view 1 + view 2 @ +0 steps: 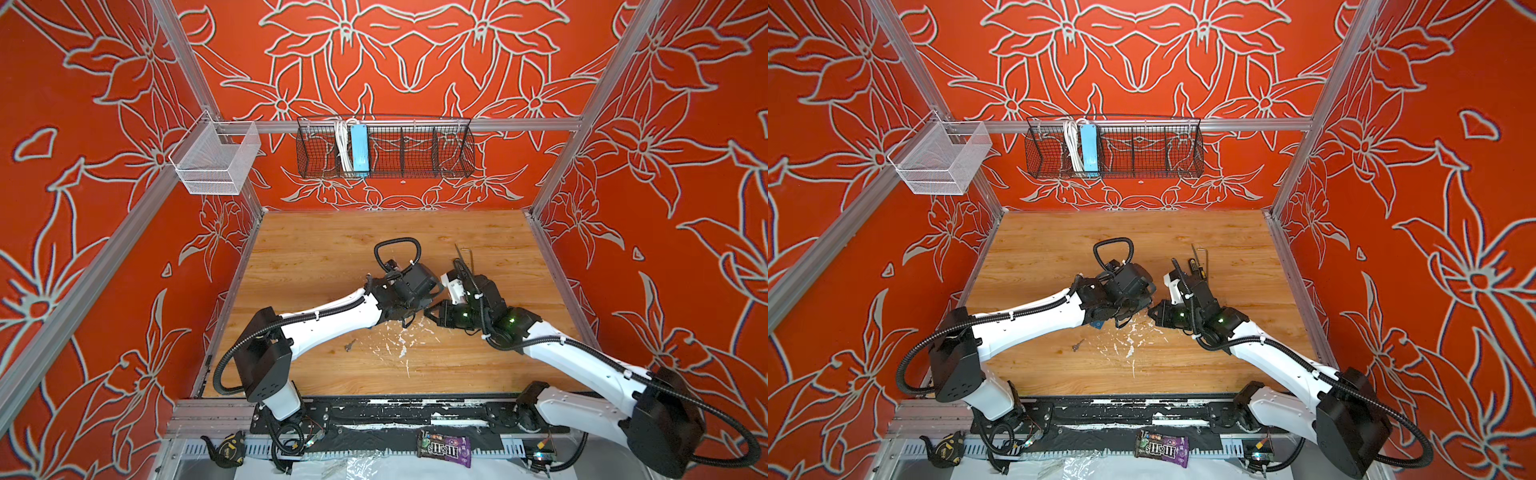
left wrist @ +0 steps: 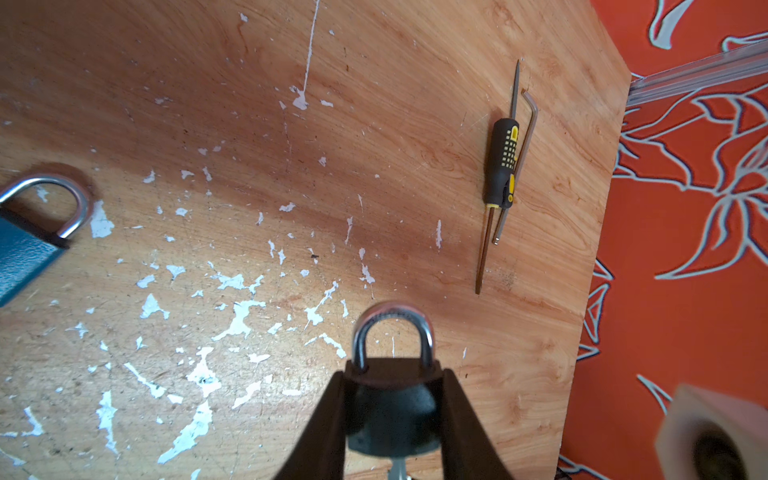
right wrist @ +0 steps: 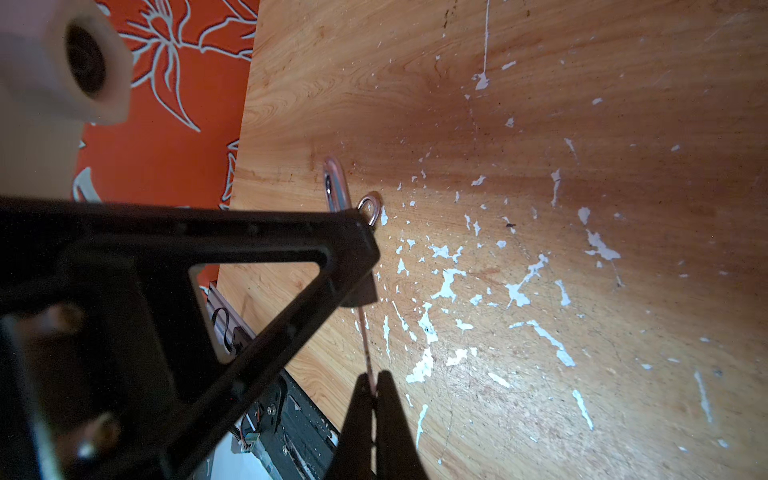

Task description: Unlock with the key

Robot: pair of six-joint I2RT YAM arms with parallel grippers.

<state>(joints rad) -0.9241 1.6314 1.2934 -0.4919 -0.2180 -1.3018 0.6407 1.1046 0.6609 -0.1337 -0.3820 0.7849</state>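
Starting at the left arm, a spare blue padlock (image 2: 23, 249) lies flat on the tabletop (image 1: 332, 257), touched by neither arm. Next, the left gripper (image 2: 395, 374) has its fingers (image 2: 328, 415) clamped on the rounded body of the black padlock (image 2: 392, 411). It seems to be held off the wood. Its silver shackle (image 2: 392, 328) sits in both holes, so it reads as locked.

Meeting it from the right, the right gripper (image 3: 374, 376) has its fingers (image 3: 392, 415) pinched tight on the key (image 3: 366, 340). The blade runs to the keyhole end of the lock and appears inserted, though how deep is hidden. Further right, a screwdriver (image 2: 500, 166) and a hex key (image 2: 530, 133) lie side by side, well apart from the work.

The turn looks like the risky part.
- **Key slip:** The pinch on the thin key is narrow, so torque may swivel the key between the fingers instead of turning the cylinder.
- **Lock spin:** The round lock body could spin in the left grip and soak up the twist.
- **Misalignment:** If the two wrists are off axis, the blade may bind or bend.
- **Pull-out:** Any backward pull during the twist could draw the key out.
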